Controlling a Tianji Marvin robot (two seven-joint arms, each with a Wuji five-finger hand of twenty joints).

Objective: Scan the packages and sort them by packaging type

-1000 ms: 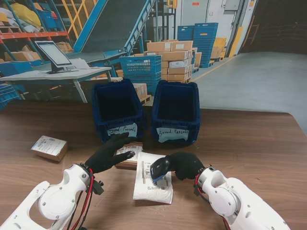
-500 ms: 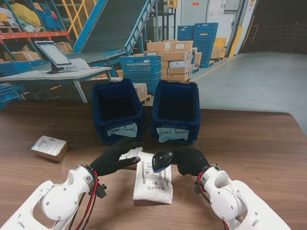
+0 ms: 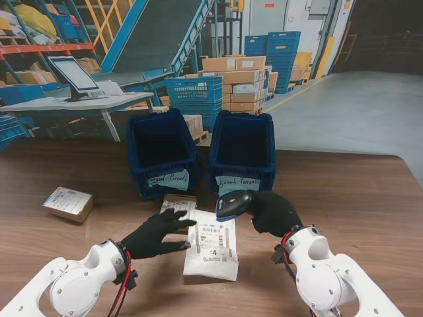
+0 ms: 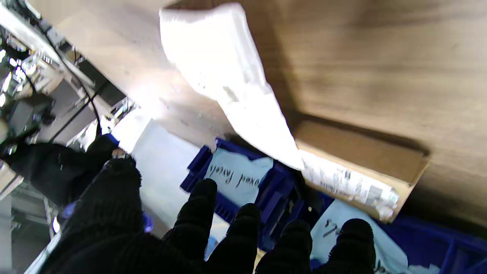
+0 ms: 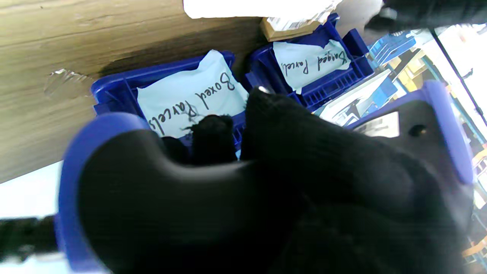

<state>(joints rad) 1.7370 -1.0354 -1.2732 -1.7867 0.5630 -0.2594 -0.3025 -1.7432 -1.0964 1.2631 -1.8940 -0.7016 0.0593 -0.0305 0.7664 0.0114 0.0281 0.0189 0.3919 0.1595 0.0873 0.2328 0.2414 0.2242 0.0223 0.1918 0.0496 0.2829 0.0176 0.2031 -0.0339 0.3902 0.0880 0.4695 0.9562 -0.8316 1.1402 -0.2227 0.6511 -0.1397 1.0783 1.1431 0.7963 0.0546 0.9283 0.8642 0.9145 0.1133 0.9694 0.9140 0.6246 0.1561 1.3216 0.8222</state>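
Beyond the wooden table (image 3: pixel 370 198) — a monitor (image 3: pixel 74 74), stacked cartons (image 3: pixel 241 82).

White glossy arm shells; black knit-gloved left hand (image 3: pixel 153 235), right hand (image 3: pixel 273 212); red, black wrist cables.

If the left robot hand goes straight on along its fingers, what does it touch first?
Probably the white bagged parcel: the left robot hand points rightward, fingertips at its near edge. The small cardboard box lies just beyond. The hand is raised above the table, so it might pass over the bag.
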